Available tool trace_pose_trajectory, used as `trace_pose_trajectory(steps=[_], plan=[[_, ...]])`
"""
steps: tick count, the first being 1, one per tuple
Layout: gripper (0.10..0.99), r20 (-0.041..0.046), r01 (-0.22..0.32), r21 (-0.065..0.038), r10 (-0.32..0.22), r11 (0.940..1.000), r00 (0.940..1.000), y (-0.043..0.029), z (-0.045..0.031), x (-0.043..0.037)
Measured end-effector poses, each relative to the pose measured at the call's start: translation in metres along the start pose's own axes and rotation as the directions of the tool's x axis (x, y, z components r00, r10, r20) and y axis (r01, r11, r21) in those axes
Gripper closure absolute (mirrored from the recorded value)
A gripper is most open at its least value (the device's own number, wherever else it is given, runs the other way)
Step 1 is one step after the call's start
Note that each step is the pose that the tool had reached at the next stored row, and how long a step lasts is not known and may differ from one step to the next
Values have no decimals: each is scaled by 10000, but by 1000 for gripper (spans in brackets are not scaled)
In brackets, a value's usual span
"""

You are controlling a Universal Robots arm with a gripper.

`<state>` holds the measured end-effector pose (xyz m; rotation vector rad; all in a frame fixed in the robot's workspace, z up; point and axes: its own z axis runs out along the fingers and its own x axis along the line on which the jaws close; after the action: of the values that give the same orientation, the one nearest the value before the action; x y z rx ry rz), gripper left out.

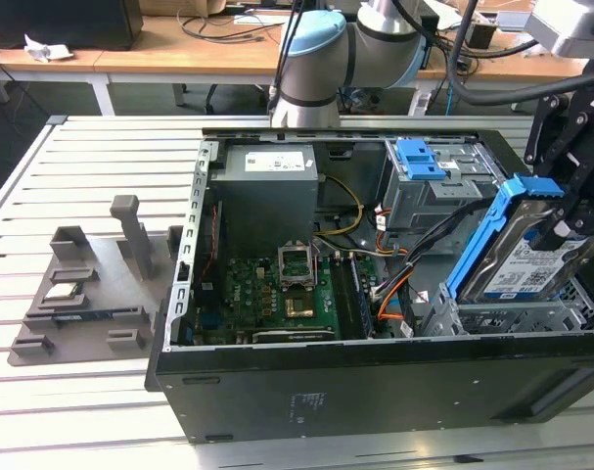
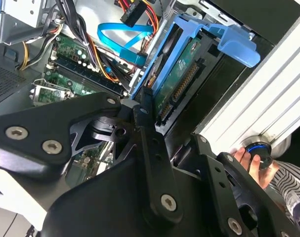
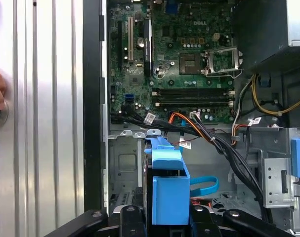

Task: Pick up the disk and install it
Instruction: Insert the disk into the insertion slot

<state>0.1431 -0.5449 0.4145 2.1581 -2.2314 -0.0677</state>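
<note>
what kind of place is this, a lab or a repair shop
Most likely a robotics lab or test workshop. An open computer case lies on a slatted metal table, the robot arm's end effector holds the disk over its drive cage, and cluttered wooden desks stand behind.

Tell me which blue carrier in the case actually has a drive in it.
The disk, tilted in the gripper at the exterior view's right; the empty blue bracket sits on the rear cage.
</note>
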Motion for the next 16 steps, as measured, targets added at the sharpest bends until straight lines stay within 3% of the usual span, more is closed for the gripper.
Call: trace_pose_trajectory(steps=[4, 10, 16], plan=[[722, 0, 0, 0, 0, 10000, 10000, -4, 75, 1], [722, -1, 0, 0, 0, 10000, 10000, -14, 244, 1], [722, -1, 0, 0, 0, 10000, 10000, -19, 338, 1]])
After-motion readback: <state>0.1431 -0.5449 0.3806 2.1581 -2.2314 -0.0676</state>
